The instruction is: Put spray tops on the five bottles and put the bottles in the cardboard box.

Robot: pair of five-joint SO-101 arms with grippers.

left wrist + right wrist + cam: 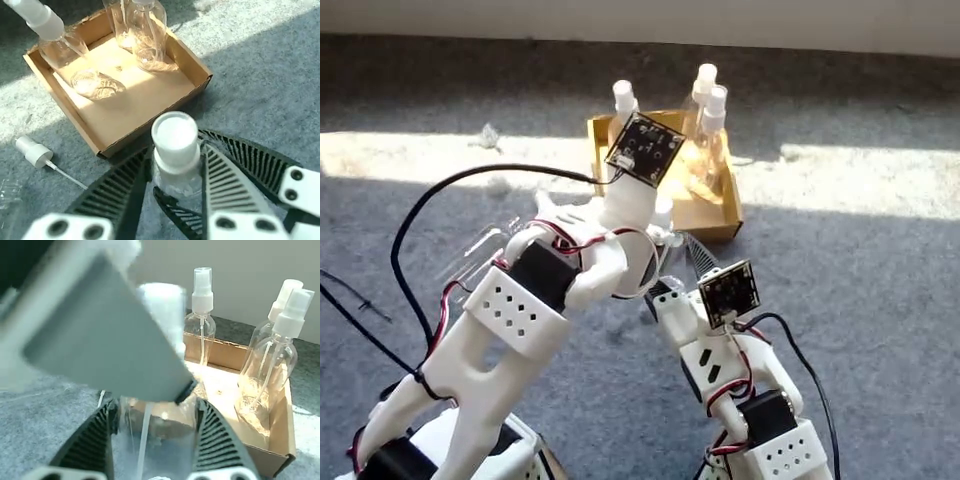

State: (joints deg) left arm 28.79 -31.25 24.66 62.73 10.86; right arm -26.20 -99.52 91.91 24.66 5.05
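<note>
floor: grey carpet [860, 300] under everything | light: bright sunlit band [420, 155] crossing the carpet on its far side, shade on both sides of it | wall: pale strip [720, 20] along the far edge | debris: small white fluff [488, 135] on the carpet at the band's far edge

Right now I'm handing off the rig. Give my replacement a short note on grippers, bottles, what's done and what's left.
Left gripper: letting go of the spray top of the fourth bottle, beside the cardboard box.
Right gripper: shut on that bottle's body.
Done: three topped bottles are in the box.
To do: box the bottle; then the loose spray top on the carpet, for what looks like a fifth bottle lying nearby.
</note>
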